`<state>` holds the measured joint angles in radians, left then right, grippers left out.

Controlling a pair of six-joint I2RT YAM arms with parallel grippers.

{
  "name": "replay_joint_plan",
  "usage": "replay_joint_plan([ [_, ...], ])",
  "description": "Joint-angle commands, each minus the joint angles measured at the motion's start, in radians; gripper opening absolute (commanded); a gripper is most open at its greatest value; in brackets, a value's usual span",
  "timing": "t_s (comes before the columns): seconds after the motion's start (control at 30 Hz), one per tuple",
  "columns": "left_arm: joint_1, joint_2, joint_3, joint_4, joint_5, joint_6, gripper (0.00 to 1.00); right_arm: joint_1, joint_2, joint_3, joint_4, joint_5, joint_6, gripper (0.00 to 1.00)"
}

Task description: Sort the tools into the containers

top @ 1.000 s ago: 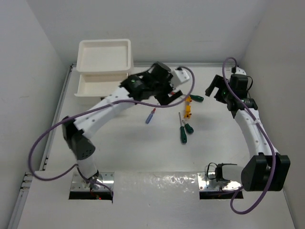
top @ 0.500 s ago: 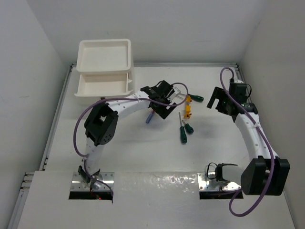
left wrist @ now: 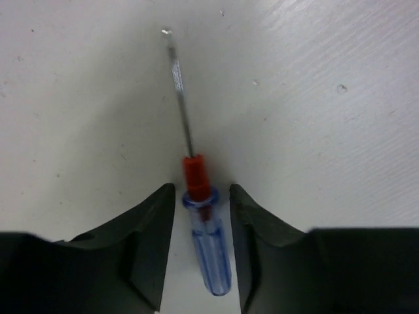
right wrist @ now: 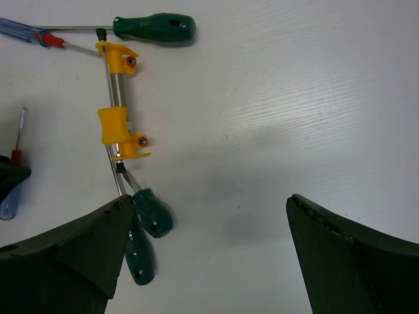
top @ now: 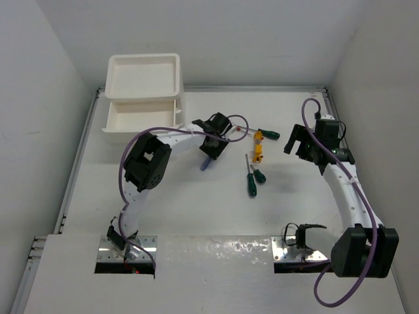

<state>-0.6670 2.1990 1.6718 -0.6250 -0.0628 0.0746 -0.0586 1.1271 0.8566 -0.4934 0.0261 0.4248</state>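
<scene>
left claw (left wrist: pixel 201 191) astride blue-red screwdriver (left wrist: pixel 209 255), grip unclear | right claw (right wrist: pixel 209 203) apart

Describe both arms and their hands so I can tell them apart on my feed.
The left arm and right arm look alike: white links, bulky black joints, a loose purple cable trailing along each. The left hand and right hand both have two dark, wedge-shaped fingers.

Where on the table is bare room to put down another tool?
Bare: the near strip between the arm bases and the green screwdrivers; the left edge, nearer than the white container. Crowded: the middle, where the left gripper straddles the blue-red screwdriver beside the yellow tool.
</scene>
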Motion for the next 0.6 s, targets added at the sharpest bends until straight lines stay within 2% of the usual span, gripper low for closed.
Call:
replay_joint_plan([
  [0.0,-0.002,0.015,-0.027,0.001,0.047,0.002,0.27,-0.001,-0.027,0.033,0.042,0.000,-0.021,0.97],
  [0.03,-0.003,0.015,-0.027,-0.004,0.058,0.005,0.18,-0.001,-0.027,0.051,0.042,-0.002,-0.021,0.96],
  [0.07,-0.006,0.007,-0.027,-0.005,0.058,0.010,0.00,-0.001,-0.027,0.061,0.044,-0.003,-0.020,0.96],
  [0.23,-0.011,-0.027,0.059,-0.067,0.124,0.057,0.00,-0.001,-0.041,0.070,0.067,-0.023,-0.014,0.95],
  [0.3,-0.014,-0.041,0.196,-0.146,0.123,0.105,0.00,-0.001,-0.041,0.078,0.067,-0.063,-0.032,0.95],
  [0.4,-0.017,-0.065,0.508,-0.255,0.133,0.196,0.00,-0.001,-0.024,0.134,0.033,-0.081,-0.095,0.95],
  [0.53,-0.023,-0.122,0.715,-0.387,0.176,0.384,0.00,-0.001,0.005,0.220,-0.002,-0.110,-0.139,0.95],
  [0.57,-0.023,-0.154,0.704,-0.393,0.143,0.425,0.00,-0.001,0.010,0.229,-0.004,-0.121,-0.139,0.95],
])
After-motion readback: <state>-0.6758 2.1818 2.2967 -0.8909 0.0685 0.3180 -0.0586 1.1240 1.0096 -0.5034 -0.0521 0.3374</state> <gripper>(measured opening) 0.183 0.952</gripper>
